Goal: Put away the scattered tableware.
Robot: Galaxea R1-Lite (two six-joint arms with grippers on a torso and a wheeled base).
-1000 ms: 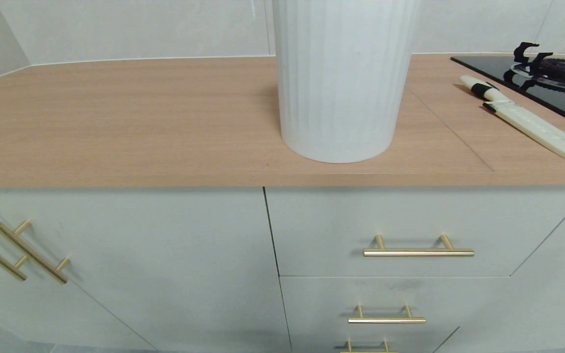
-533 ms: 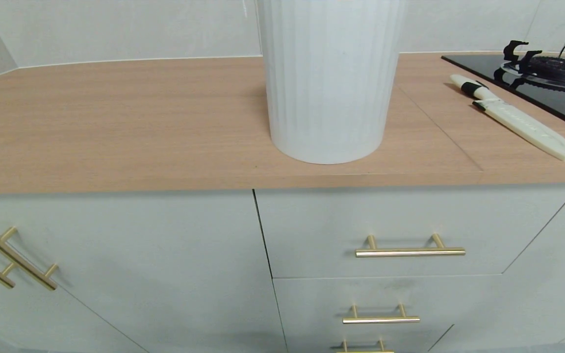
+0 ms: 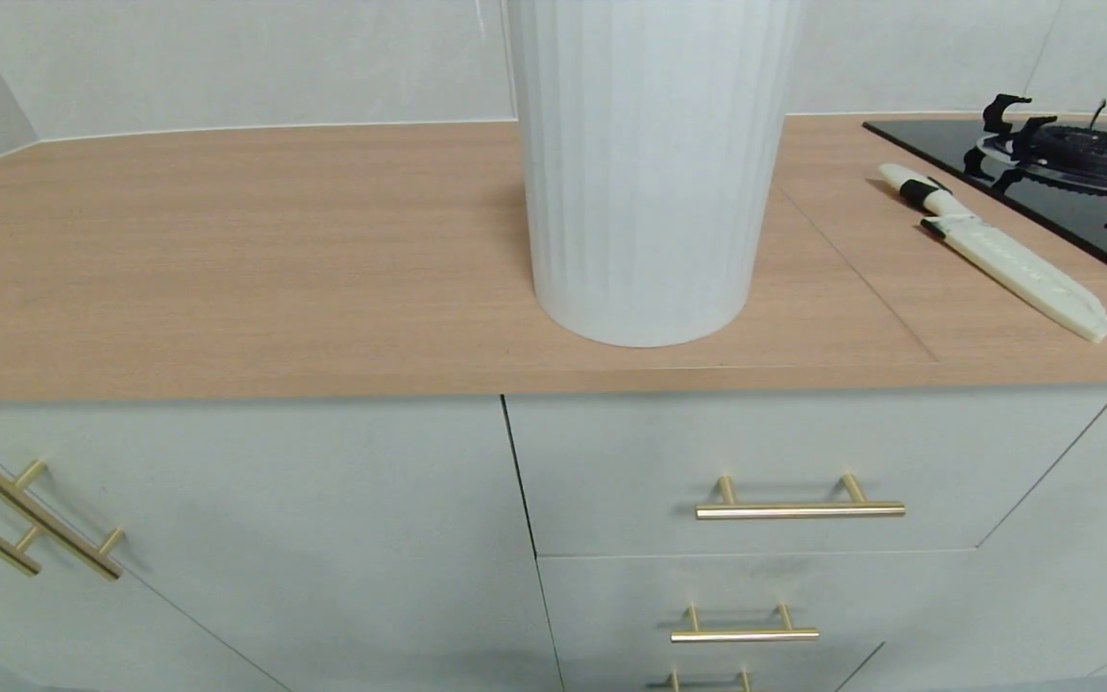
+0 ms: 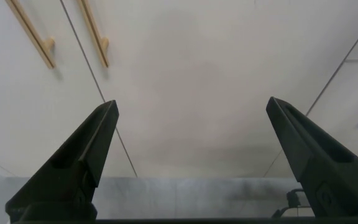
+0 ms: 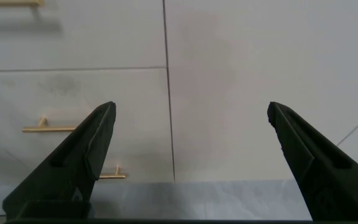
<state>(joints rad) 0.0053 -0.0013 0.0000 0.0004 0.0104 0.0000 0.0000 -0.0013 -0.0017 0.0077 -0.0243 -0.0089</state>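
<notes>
Since the earlier frames the head camera has shifted, so the whole scene sits slightly lower in frame; the things keep their places relative to one another.

Head view: a cream knife (image 3: 996, 255) with a black band on its handle lies flat on the wooden bench (image 3: 227, 259) at the right of frame, just beside the black gas hob (image 3: 1072, 163) at upper right. A tall white ribbed container (image 3: 645, 192) stands upright at centre, near the bench's front edge and well apart from the knife. A brass drawer handle (image 3: 799, 507) shows below.

Left wrist view: the left tool (image 4: 191, 107) is spread wide and holds nothing, facing pale cabinet doors (image 4: 197, 74).

Right wrist view: the right tool (image 5: 191, 111) is likewise wide and empty, before drawer fronts (image 5: 73, 37).
</notes>
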